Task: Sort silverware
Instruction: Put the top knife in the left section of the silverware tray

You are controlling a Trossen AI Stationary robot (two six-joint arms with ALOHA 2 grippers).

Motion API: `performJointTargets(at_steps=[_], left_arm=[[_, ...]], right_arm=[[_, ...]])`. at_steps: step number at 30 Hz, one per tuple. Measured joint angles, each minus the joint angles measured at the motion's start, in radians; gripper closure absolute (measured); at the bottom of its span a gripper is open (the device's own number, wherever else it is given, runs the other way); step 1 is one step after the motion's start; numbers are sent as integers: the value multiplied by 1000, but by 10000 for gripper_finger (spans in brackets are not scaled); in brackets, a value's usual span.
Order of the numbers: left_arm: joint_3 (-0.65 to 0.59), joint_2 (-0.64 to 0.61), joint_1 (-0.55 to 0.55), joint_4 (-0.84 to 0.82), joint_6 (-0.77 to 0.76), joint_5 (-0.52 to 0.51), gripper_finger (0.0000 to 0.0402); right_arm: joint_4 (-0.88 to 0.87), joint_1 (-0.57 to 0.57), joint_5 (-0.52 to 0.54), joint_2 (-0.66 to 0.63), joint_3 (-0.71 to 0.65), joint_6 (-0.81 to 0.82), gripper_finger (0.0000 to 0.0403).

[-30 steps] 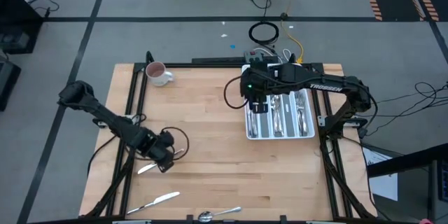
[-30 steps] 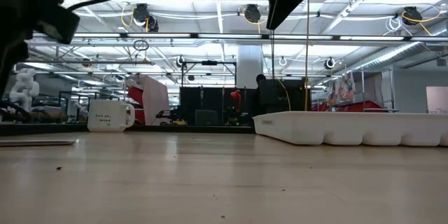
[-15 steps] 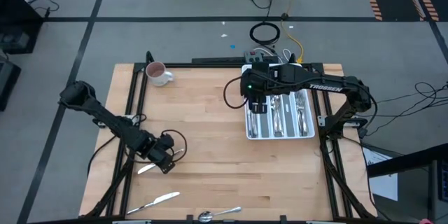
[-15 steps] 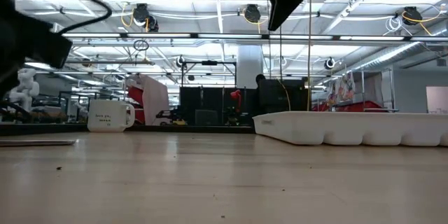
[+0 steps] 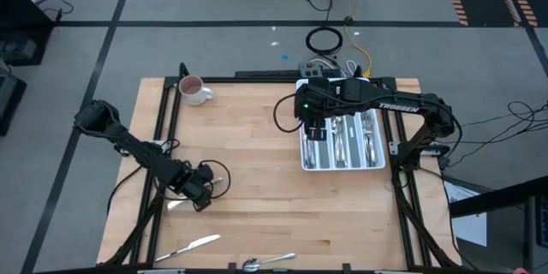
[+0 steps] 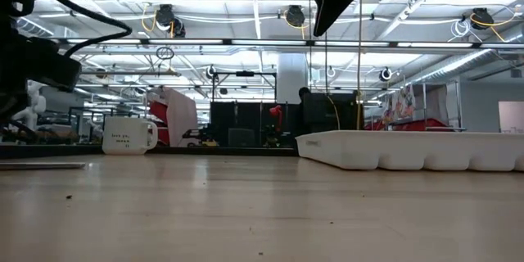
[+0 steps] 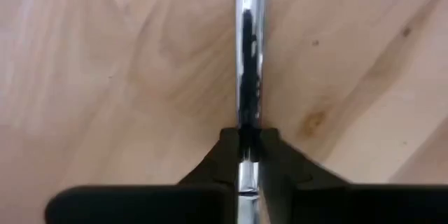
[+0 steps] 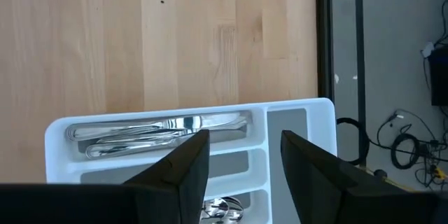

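left gripper [image 7: 246,143]: clamped on a silverware piece [image 7: 246,63] lying near table's [image 5: 257,171] left edge | right gripper [image 8: 241,161]: fingers apart, empty, above cutlery tray [image 5: 306,161]

Wide bare wood across table [image 5: 257,154] centre, between left gripper [image 5: 199,187] and cutlery tray [image 5: 341,139]; open passage there. Mug [image 5: 193,91] near far-left corner, well apart from the middle lane. Right gripper [image 5: 316,127] hanging over tray's left side, blocking entry there from above. Left gripper low at the left edge, fingers [image 7: 217,159] pinched on a silverware piece [image 7: 246,63] lying flat. Knife [image 5: 195,245] and spoon [image 5: 261,263] along near edge, low obstacles only. Black frame rails bounding left and right sides.
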Motion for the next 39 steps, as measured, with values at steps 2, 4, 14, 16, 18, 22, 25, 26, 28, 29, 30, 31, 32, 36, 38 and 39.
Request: performJointTargets(at_steps=[2, 4, 14, 16, 18, 22, 25, 26, 28, 29, 30, 31, 32, 36, 38, 39], left_arm=[[0, 0, 3, 3, 4, -1, 379], [2, 0, 11, 16, 4, 5, 383], [62, -9, 111, 53, 68, -50, 401], [64, -9, 153, 99, 91, -65, 401], [64, -10, 196, 145, 123, -78, 401], [66, -11, 286, 231, 191, -106, 401], [66, -11, 357, 301, 249, -114, 401], [69, -12, 377, 322, 264, -115, 401], [89, -12, 416, 345, 304, -115, 401], [104, -12, 433, 346, 325, -117, 401], [122, -13, 450, 345, 343, -128, 401], [141, -13, 465, 333, 356, -137, 401], [167, -13, 477, 297, 361, -138, 401], [306, -18, 474, -26, 362, -136, 401], [364, -18, 453, -211, 359, -111, 399], [383, -18, 440, -292, 340, -86, 395]], right_arm=[[0, 0, 0, 0, 0, 5, 236], [0, 0, 0, 0, 0, 17, 236], [2, 0, 1, 0, 0, 18, 236], [2, 0, 0, 0, 0, 18, 236], [3, 0, 0, 0, 0, 18, 236], [3, 0, 0, 0, 0, 18, 236], [4, 0, 0, 0, 0, 18, 236], [7, 0, 0, 0, 0, 18, 236], [21, 0, 0, 0, 0, 18, 236], [31, 0, 0, 0, 0, 18, 236], [41, 0, 0, 0, 0, 18, 236], [49, 0, -3, 0, 0, 18, 236], [59, 0, -20, 0, 0, 18, 236], [117, 0, -137, 0, 0, 40, 236], [146, 2, -158, 0, 0, 44, 236], [158, 4, -157, 1, 0, 44, 236]])
